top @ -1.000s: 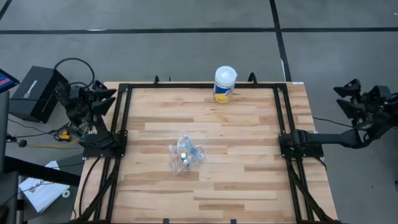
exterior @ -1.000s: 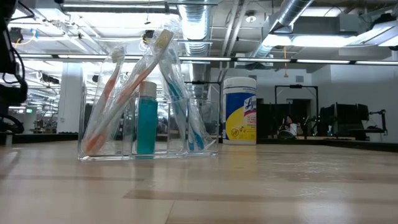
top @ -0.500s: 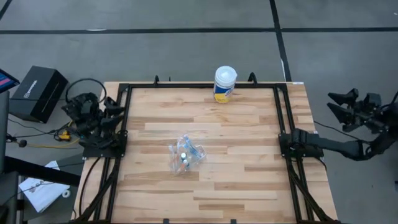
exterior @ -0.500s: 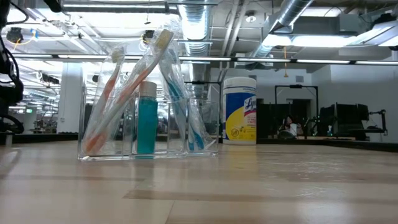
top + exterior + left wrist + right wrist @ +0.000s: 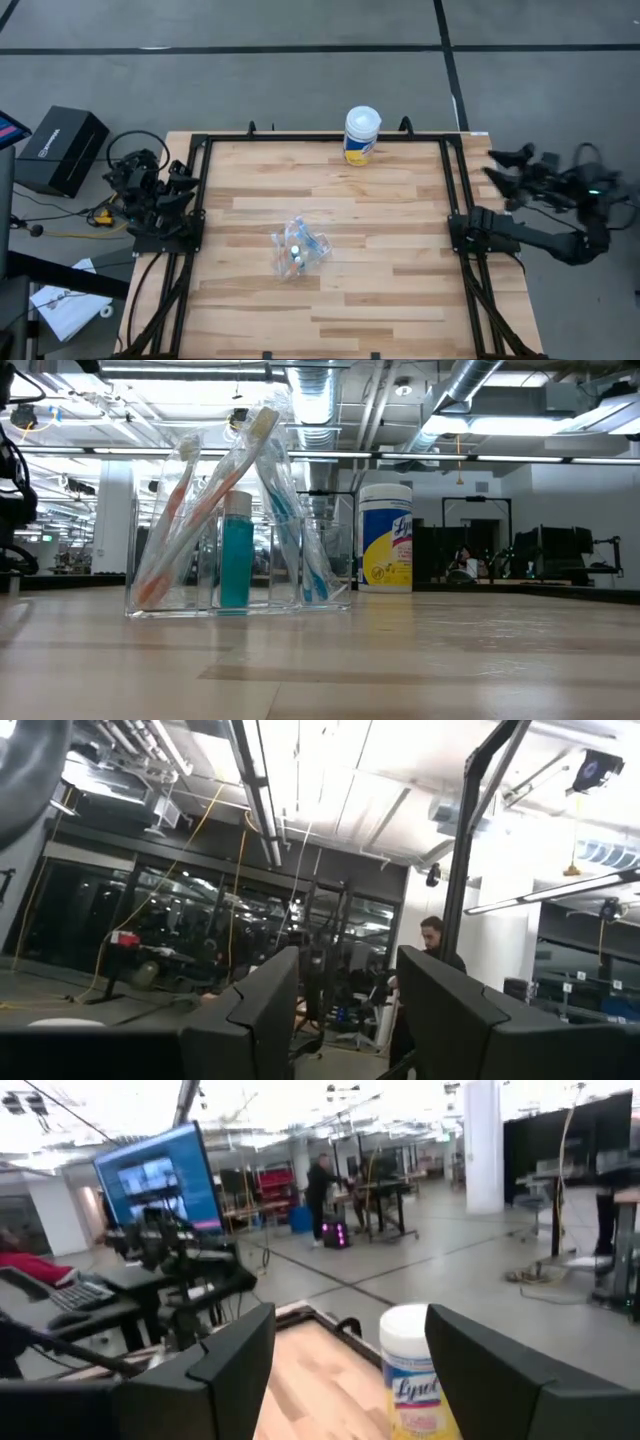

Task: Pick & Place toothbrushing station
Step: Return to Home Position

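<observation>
- Starting at 9 o'clock on the bench (image 5: pixel 400 280): the left arm sits folded over its base at the edge. The left pincer (image 5: pixel 347 955) points out into the room, fingers apart, nothing between them.
- Just toward 9 o'clock of the bench's middle stands the transparent organizer (image 5: pixel 300 248), upright and well apart from both arms.
- From the low view it is loaded. Two orange toothbrushes lean in the left compartment, a teal tube (image 5: pixel 237 555) stands upright beside them, and the blue toothbrushes (image 5: pixel 290 525) lean on the right, all in clear wrappers.
- Handling call: these brushes look light, slim and stiff, but the film should be slick and crinkly. A grip across the mid-handle would be safest, not on the loose wrapper ends.
- The organizer itself looks rigid, light and smooth-walled, so it would likely slide or tip if nudged. Take it by a side wall, low down.
- At 12 o'clock, against the far edge, stands the wipes canister (image 5: pixel 362 135), untouched.
- At about 2 o'clock, outside the bench's edge, hangs the right pincer (image 5: pixel 497 165), fingers spread and empty. Its wrist camera looks past them toward the canister.
- Judgement: placing looks done, and only parking the arms remains.
</observation>
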